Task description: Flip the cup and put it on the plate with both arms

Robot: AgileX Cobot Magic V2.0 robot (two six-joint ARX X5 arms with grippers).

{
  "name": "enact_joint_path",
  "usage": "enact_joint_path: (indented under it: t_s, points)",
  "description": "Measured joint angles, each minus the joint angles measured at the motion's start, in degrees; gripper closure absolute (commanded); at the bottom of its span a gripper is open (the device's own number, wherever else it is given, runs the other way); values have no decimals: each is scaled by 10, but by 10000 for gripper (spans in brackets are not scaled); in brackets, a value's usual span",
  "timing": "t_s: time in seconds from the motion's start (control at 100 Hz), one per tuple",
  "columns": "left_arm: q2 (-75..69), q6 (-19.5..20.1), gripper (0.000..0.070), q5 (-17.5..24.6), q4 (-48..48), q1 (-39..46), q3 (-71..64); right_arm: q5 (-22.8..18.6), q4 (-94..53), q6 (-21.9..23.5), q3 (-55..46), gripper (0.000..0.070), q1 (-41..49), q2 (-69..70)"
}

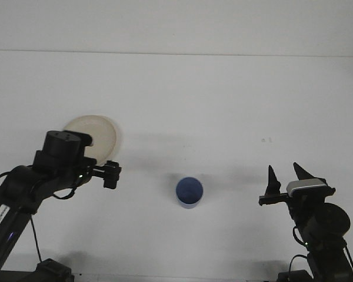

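Observation:
A blue cup point(189, 192) stands on the white table near the front middle, its mouth facing up. The beige plate point(103, 134) lies at the left, and my left arm hides its near-left part. My left gripper point(112, 174) hovers just below the plate's front edge, well to the left of the cup. It appears only as a dark block from here. My right gripper point(285, 178) is at the front right, fingers pointing away from me. It is open with nothing between them, to the right of the cup.
The white table point(200, 106) stretches back to a pale wall. A small dark speck point(266, 140) marks the surface at the right.

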Motion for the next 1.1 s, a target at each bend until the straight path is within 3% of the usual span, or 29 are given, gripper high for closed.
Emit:
enact_joint_path:
  t_s: [0.25,0.53,1.1]
  points:
    - [137,-8,156,0,4,-132,65,0,0,0,0,239,0,0]
    - [255,-8,156,1,19,-217,124,0,0,0,0,239,0,0]
    - [374,-7,180,0,33,-240,132,0,0,0,0,239,0,0]
